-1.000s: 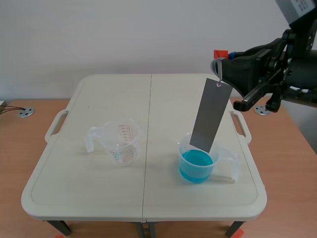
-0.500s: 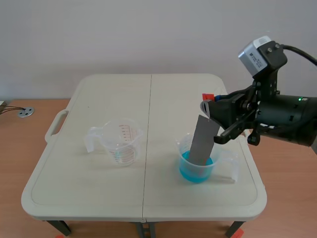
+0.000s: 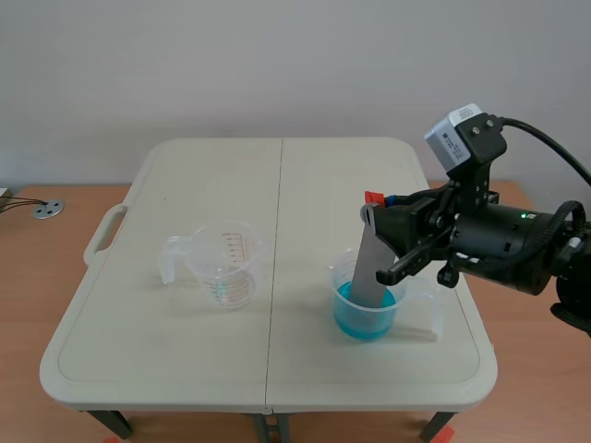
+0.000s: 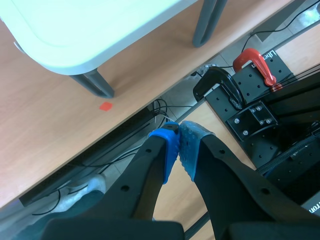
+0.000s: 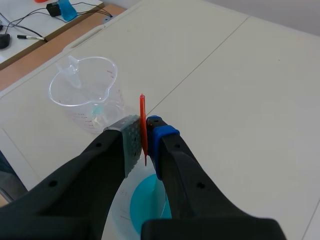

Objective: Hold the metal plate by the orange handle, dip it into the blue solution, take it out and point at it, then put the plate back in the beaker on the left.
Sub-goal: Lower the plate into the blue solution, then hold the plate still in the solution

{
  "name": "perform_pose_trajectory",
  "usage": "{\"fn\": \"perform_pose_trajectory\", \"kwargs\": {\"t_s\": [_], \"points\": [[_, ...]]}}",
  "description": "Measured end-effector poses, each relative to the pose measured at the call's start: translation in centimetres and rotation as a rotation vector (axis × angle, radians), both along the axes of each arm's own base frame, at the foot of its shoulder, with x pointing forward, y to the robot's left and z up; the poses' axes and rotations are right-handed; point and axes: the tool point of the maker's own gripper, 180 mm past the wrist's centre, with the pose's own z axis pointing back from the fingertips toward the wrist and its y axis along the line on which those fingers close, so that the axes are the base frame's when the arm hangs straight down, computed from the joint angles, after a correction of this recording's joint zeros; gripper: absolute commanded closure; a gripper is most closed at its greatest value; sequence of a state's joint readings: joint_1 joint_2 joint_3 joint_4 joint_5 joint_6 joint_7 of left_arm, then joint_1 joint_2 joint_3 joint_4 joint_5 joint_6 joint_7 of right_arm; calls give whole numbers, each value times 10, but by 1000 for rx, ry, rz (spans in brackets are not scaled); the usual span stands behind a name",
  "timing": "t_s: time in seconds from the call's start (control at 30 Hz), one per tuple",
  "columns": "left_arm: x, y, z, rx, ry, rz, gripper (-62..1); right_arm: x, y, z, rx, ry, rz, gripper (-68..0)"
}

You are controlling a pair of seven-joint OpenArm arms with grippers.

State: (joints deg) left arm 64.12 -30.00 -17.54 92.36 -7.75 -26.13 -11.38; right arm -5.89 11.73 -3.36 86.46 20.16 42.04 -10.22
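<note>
Our right end effector [image 5: 144,139] pinches the orange handle [image 5: 142,112] as the thin, stiff metal plate [image 3: 372,268] stands in the blue solution [image 3: 365,316]; we judge it light, slippery when wet, best held there.

Grey metal plate [image 3: 373,269] leans tilted, lower end in the beaker of blue solution [image 3: 355,319] — orange handle [image 3: 374,197] uppermost. The empty clear beaker [image 3: 226,263] stands upright, well apart.
</note>
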Motion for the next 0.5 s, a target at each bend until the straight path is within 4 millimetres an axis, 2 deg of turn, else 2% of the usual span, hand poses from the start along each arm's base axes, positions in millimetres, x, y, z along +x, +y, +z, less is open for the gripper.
{"fn": "perform_pose_trajectory", "kwargs": {"t_s": [0.5], "points": [[1,1,-1,5,1,0,-18,2,-1,-1,-8,-3,-5,-11]]}}
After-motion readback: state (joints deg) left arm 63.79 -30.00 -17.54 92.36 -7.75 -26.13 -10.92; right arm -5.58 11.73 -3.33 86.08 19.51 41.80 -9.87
